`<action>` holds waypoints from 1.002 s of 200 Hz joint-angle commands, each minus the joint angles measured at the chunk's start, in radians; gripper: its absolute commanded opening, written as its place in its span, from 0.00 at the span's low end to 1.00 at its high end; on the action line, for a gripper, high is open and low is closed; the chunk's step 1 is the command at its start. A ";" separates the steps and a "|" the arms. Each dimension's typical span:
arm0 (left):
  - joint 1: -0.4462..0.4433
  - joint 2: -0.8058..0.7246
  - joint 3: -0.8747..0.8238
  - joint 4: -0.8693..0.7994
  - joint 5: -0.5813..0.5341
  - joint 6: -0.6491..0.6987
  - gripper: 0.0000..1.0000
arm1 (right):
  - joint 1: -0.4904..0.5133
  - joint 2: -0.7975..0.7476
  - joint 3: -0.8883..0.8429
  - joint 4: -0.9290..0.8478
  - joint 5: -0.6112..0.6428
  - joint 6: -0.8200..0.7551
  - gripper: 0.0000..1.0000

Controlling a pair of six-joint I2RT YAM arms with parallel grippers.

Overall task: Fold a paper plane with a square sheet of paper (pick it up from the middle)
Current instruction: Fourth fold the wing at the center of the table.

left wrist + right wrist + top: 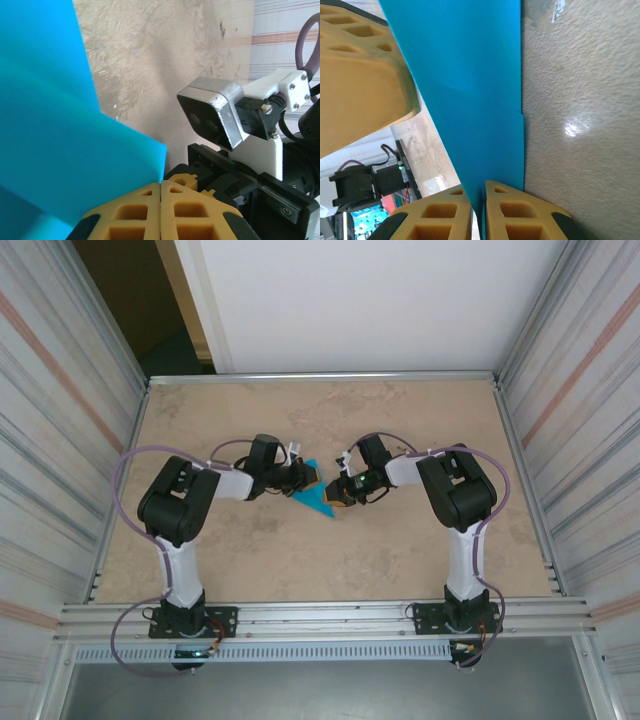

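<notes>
The square sheet of paper (318, 502) is teal-blue and folded into a narrow pointed wedge, much like a paper plane. It is held up at the middle of the table between both arms. My left gripper (312, 478) is at its upper end. In the left wrist view the fingers are pressed together (161, 186), and the paper (60, 150) meets their seam at its corner. My right gripper (338, 492) is at the right side. In the right wrist view the paper (475, 100) runs down into the thin slot between the right gripper's fingers (479, 192).
The tan table (400, 560) is walled by corrugated panels and edged by a metal rail (320, 376) at the back. The two grippers are very close. The right wrist camera (210, 112) sits just beyond the left fingers, and a left finger (360, 75) looms beside the paper.
</notes>
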 commanded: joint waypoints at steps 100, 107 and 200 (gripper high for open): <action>-0.004 0.039 0.033 -0.058 0.001 0.020 0.07 | -0.007 0.031 -0.001 -0.105 0.038 0.015 0.15; -0.003 0.040 0.033 -0.059 0.001 0.021 0.07 | -0.007 0.028 -0.002 -0.107 0.035 0.016 0.16; -0.002 0.039 0.034 -0.093 -0.020 0.024 0.07 | -0.015 -0.143 -0.034 -0.154 0.036 0.004 0.25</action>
